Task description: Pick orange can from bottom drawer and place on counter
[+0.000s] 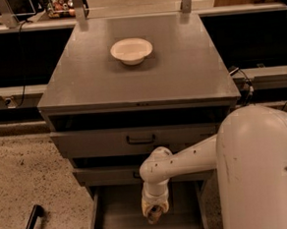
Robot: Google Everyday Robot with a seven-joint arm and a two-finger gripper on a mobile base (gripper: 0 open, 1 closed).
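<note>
The bottom drawer (116,214) of the grey cabinet is pulled open, showing a plain grey inside. My gripper (154,214) hangs from the white arm, pointing down into the drawer near its middle. A small orange-brown shape at its tip looks like the orange can (154,215), mostly hidden by the gripper. The can is held. The counter (180,69) is the flat grey top of the cabinet, well above the gripper.
A white bowl (131,51) sits on the counter near its back middle. Two upper drawers with black handles (141,139) are slightly open above the bottom drawer. My large white arm shell (263,172) fills the lower right. A black object (30,223) lies on the speckled floor at left.
</note>
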